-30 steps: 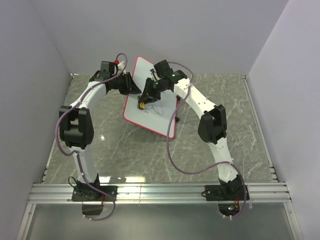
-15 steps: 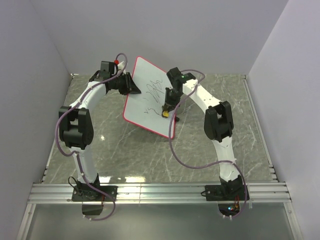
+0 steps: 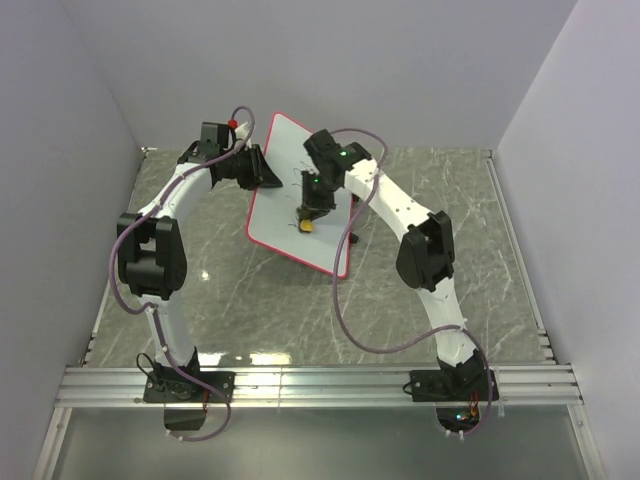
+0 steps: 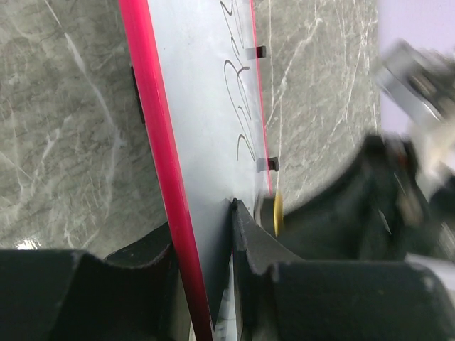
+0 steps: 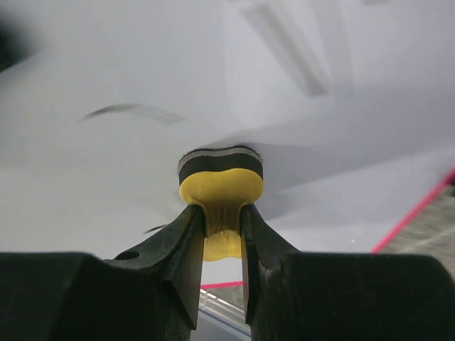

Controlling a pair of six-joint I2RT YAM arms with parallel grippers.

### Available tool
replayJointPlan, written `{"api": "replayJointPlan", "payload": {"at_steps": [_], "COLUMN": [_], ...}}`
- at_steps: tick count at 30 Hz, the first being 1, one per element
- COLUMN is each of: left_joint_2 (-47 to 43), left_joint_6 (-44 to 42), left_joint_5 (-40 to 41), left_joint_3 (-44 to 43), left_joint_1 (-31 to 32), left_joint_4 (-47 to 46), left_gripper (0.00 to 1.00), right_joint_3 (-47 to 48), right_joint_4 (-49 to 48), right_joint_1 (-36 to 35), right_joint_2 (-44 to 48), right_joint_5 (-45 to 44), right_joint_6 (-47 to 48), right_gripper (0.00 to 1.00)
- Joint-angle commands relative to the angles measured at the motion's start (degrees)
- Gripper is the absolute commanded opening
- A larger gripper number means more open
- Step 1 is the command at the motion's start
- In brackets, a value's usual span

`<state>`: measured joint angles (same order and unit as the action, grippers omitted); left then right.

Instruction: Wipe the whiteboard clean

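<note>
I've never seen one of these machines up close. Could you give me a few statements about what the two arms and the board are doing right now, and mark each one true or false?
1. The right gripper pinches a yellow eraser against the whiteboard. True.
2. The left gripper hangs clear of the board. False: its fingers clamp the board's red rim.
3. The board is wiped clean. False: black scribbles show on it.
4. The board sits over a grey marbled table. True.
</note>
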<state>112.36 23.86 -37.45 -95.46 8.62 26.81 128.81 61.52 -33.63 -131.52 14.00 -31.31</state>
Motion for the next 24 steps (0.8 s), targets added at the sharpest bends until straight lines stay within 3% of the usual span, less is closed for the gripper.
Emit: {"api": "replayJointPlan", "payload": {"at_steps": [1, 11, 20, 24], "left_joint_2": [-0.73, -1.88, -3.63, -3.99], "left_joint_6": [-5.49, -5.57, -5.75, -5.75], "left_joint_5": [5.28, 5.72, 6.51, 6.43], "left_joint_3": [2.47, 3.18, 4.4, 4.49], "left_joint_1": [0.34, 0.34, 0.34, 0.34], "left_joint_4": [4.75, 4.83, 4.83, 5.01], "left_gripper": [0.0, 0.0, 0.0, 0.0], "right_joint_3": [5.21, 4.01, -14.88, -14.39], "right_joint_4": [-0.34, -1.48, -5.61, -3.96], "right_joint_1": [-4.95, -4.7, 4.88, 9.89], "right_joint_2": [0.39, -0.84, 2.94, -0.03], "right_joint_5": [3.84, 5.95, -0.54, -2.74], "right_joint_6": [0.72, 0.64, 2.48, 5.2], "right_gripper": [0.0, 0.0, 0.0, 0.0]}}
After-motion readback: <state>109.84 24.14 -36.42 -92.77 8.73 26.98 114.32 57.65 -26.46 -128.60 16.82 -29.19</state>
